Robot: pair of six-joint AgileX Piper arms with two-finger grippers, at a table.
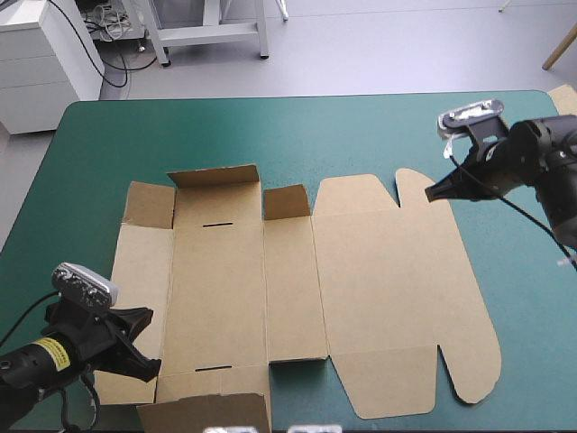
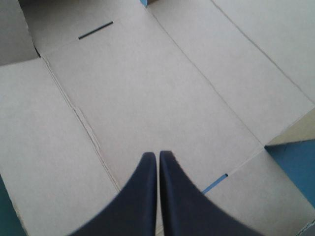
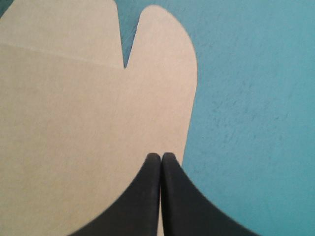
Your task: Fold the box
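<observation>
The left hand (image 2: pixel 158 155), pressed together and empty, hangs over the near-left panels of the brown box (image 1: pixel 379 271), which lies mostly flat mid-desk (image 1: pixel 315 126), while the right hand (image 3: pixel 161 156), likewise together, sits above its far-right rounded flap.

Robotics laboratory. A table (image 1: pixel 297 126) under a teal-green cover, with a left robot arm (image 1: pixel 41 361) and a right robot arm (image 1: pixel 550 153) reaching over it, stands on a grey floor (image 1: pixel 379 45); beyond its far edge: a white drawer cabinet (image 1: pixel 41 54), a white metal frame (image 1: pixel 212 34), loose cables (image 1: pixel 108 23).
</observation>
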